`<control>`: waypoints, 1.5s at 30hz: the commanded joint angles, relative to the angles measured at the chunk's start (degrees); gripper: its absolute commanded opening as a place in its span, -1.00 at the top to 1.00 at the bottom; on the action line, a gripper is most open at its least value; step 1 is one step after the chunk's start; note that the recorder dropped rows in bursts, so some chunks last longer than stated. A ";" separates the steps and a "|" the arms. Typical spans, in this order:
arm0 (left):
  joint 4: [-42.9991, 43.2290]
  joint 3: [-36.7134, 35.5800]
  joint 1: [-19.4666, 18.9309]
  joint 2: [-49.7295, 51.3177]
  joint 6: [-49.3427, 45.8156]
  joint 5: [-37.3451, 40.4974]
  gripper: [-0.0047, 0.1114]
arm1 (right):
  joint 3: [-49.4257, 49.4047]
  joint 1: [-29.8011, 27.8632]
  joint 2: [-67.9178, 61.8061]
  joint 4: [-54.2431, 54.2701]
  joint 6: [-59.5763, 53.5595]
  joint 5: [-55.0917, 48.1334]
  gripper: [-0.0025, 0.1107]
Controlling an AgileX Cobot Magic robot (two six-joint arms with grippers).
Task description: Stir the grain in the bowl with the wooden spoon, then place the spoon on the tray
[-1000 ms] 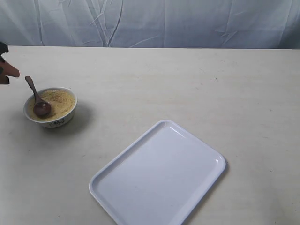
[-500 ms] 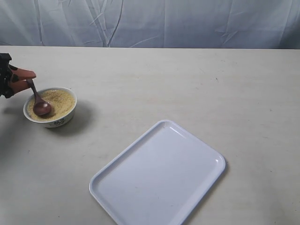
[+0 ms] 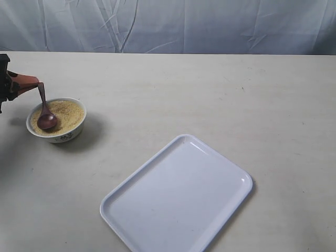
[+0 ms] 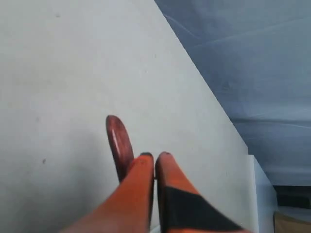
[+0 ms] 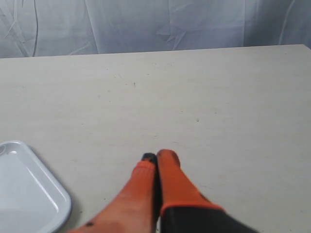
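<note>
Step in hand: getting hold of the spoon. Left gripper (image 3: 32,82) is shut beside the handle top of the wooden spoon (image 3: 44,107); its scoop sits in the grain (image 3: 68,110) inside the bowl (image 3: 73,132). Right gripper (image 5: 155,156) is pressed together and empty. Next move likely calls for opening the left gripper and grasping the handle, then circling the scoop, then carrying it to the tray (image 3: 178,194).

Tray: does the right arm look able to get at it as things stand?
Probably yes. The tray lies near the right arm, whose jaws are shut, with only bare table between, and nothing rests on the tray.
</note>
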State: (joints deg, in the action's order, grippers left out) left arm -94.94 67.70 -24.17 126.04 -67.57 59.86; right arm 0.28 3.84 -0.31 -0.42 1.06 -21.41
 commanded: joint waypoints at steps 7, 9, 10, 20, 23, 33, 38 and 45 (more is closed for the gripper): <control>1.25 -0.24 -0.22 -0.06 -0.29 -0.31 0.44 | -0.28 0.22 0.31 0.05 0.00 0.81 0.95; 1.56 -0.24 -0.22 -0.06 -0.29 -0.88 0.25 | -0.28 0.22 0.31 0.05 0.00 0.81 0.95; 2.05 -0.24 -0.22 -0.06 -0.29 -1.61 0.18 | -0.28 0.22 0.31 0.05 0.00 0.81 0.95; -0.05 0.27 -0.11 3.01 -0.15 -0.46 0.14 | -0.28 0.22 0.31 0.05 0.00 0.81 0.95; -1.37 0.36 0.09 3.88 -0.36 0.07 0.14 | -0.28 0.22 0.31 0.05 0.00 0.81 0.95; -3.59 1.95 2.41 3.97 -0.50 0.54 0.14 | -0.28 0.22 0.31 0.05 0.00 0.81 0.95; -1.87 1.95 2.41 3.97 -0.50 -0.20 0.26 | -0.28 0.22 0.31 0.05 0.00 0.81 0.95; -2.54 1.95 2.41 3.97 -0.50 1.71 0.92 | -0.28 0.22 0.31 0.05 0.00 0.81 0.95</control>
State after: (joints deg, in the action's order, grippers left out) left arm -96.82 69.42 -22.00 130.15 -67.48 60.58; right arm 0.28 3.84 -0.31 -0.42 1.06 -21.41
